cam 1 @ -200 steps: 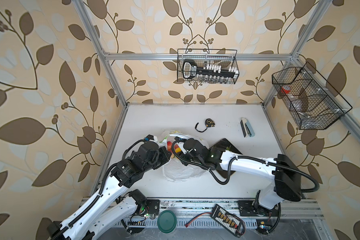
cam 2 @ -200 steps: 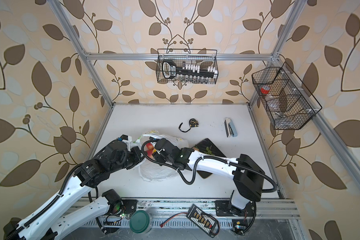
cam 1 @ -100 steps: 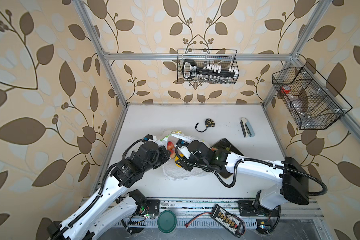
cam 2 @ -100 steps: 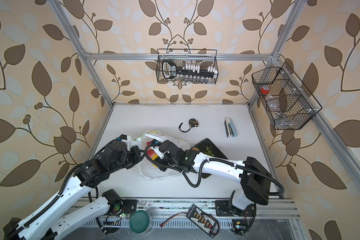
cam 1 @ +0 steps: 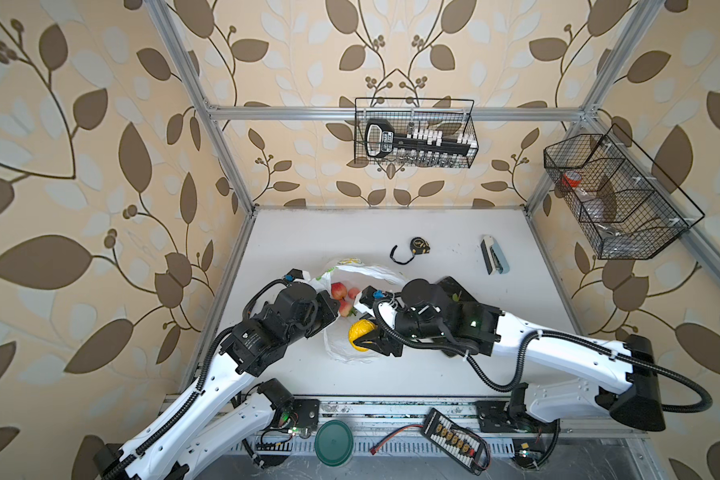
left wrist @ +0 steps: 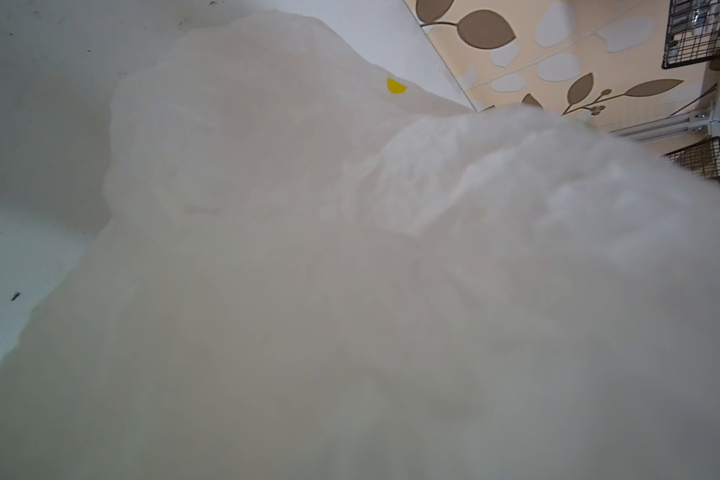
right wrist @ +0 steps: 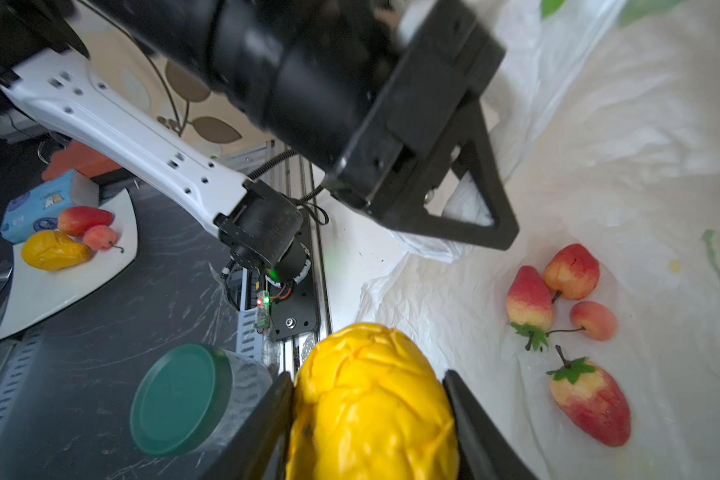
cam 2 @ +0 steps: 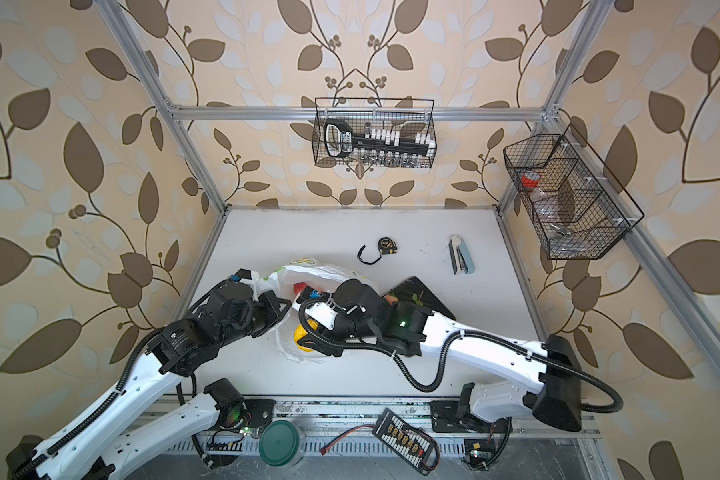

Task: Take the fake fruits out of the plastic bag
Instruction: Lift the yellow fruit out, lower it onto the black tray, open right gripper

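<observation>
Arms both bent low at plastic bag point(cam 1: 381, 272): left gripper point(cam 1: 332, 305) at its left rim, pinched tight on film; right gripper point(cam 1: 366, 341) over its near edge, clamping lemon point(right wrist: 373, 399). Vs a sec ago: R drew back from bag's mouth w/ lemon, L unmoved. Bag white, crinkly, open; strawberries point(right wrist: 589, 401), apple point(right wrist: 572, 272), cherry point(right wrist: 593, 320) lie inside. Lemon glossy, creased.

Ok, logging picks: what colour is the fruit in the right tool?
Yellow fruit, clearest in the right wrist view.
</observation>
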